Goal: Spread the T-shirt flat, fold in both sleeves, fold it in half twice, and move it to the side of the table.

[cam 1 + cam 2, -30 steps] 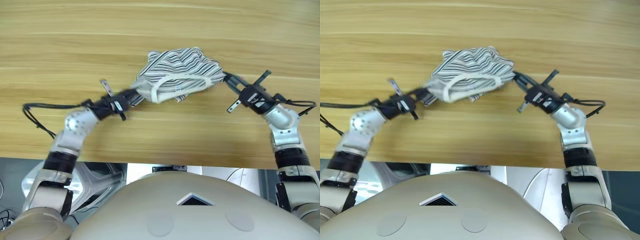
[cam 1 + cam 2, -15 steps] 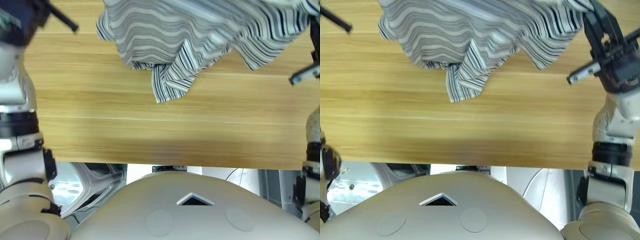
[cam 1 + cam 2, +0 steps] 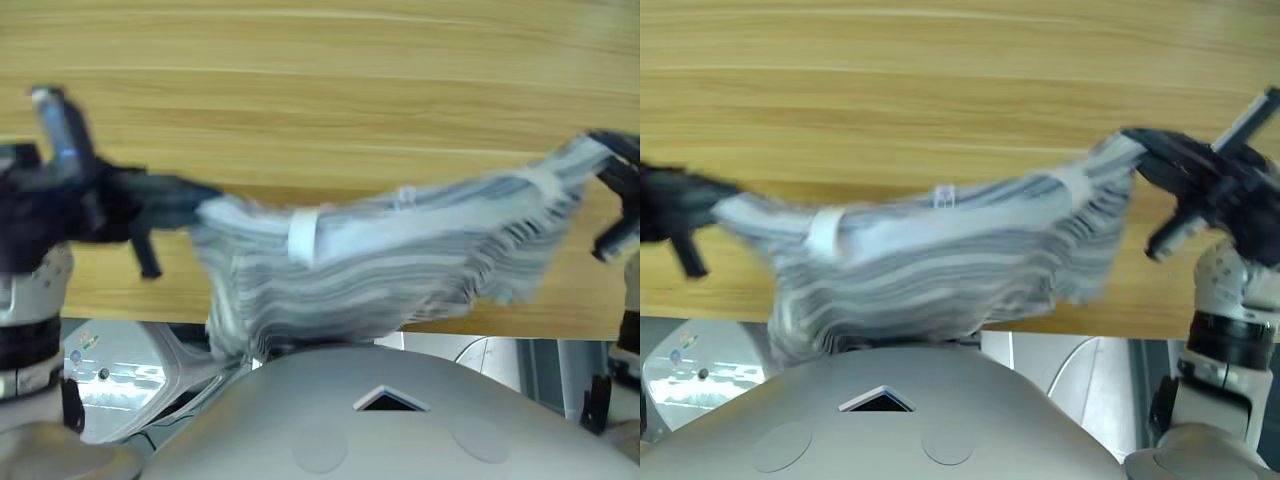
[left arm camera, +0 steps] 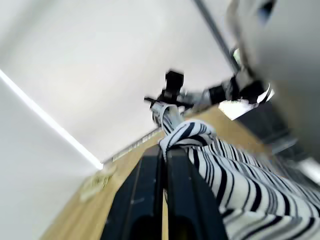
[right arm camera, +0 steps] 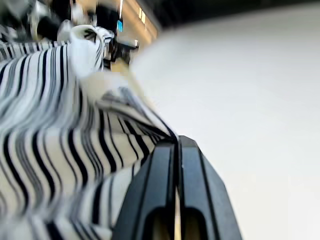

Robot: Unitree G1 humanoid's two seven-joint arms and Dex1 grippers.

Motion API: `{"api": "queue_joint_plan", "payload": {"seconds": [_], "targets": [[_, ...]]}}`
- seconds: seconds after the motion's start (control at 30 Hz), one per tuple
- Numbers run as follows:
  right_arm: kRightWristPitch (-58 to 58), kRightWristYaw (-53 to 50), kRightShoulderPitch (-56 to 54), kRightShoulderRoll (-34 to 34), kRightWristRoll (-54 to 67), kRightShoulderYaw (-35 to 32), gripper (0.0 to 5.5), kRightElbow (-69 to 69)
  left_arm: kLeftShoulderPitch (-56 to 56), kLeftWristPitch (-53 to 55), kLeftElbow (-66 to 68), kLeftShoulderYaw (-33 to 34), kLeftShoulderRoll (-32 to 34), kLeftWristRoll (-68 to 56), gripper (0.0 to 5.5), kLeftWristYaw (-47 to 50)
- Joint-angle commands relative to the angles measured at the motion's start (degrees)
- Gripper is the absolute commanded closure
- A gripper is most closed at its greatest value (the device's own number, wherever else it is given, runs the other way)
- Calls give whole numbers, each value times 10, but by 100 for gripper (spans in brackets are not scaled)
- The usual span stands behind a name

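Striped shirt (image 3: 380,270), 1 item, hanging stretched above the near edge of the tabletop (image 3: 320,90), left hand (image 3: 195,203) and right hand (image 3: 1135,152) each clenched on 1 end: pull evenly, lower flat farther in.

Lab-like room, wooden table (image 3: 320,60), white ceiling (image 4: 100,55), strip light (image 4: 50,118)

White ceiling (image 4: 100,50), bright light strip (image 4: 50,117), pale floor (image 3: 120,350).

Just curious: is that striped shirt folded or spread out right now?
Neither: shirt hangs stretched, bunched, between left gripper and right gripper.
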Motion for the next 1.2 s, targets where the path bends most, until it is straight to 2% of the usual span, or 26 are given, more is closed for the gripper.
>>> {"api": "queue_joint_plan", "payload": {"seconds": [0.03,0.07,0.1,0.13,0.2,0.27,0.33,0.4,0.47,0.53,0.63,0.77,0.87,0.97,1.07,1.2], "targets": [[125,-280,-376,-14,-338,112,550,306,-414,-8,474,-130,-84,286,547,62],[156,-363,-465,-12,-396,136,550,381,-497,-13,567,-142,-104,334,547,135],[202,-473,-587,-15,-424,142,550,463,-606,2,652,-158,-119,395,547,299],[229,-578,-707,-26,-428,128,550,525,-726,21,717,-147,-128,423,547,483],[206,-711,-885,-63,-457,108,550,559,-945,22,766,-124,-101,479,547,780],[157,-739,-957,-98,-492,109,550,537,-1046,-8,762,-130,-70,537,547,900],[108,-712,-928,-160,-499,87,550,483,-1025,-77,723,-139,-44,598,547,952],[75,-619,-796,-185,-452,53,550,436,-907,-147,687,-167,-32,647,547,913],[26,-541,-598,-175,-439,64,550,422,-731,-188,693,-220,-52,670,547,832],[-39,-504,-400,-148,-471,127,550,413,-529,-273,716,-287,-95,694,547,754],[-76,-417,-249,-128,-427,181,550,323,-330,-395,723,-358,-130,716,547,681],[-69,-322,-149,-163,-308,193,550,143,-219,-457,646,-363,-129,595,547,538],[-72,-258,-34,-212,-205,166,550,-6,-110,-416,467,-372,-60,408,547,371],[-80,-210,39,-237,-130,139,550,-74,-56,-359,340,-350,0,288,547,271],[-85,-183,70,-233,-127,133,550,-86,-53,-323,316,-309,16,266,547,229],[-82,-164,81,-209,-181,162,550,-78,-41,-308,306,-262,34,288,547,206]]}}
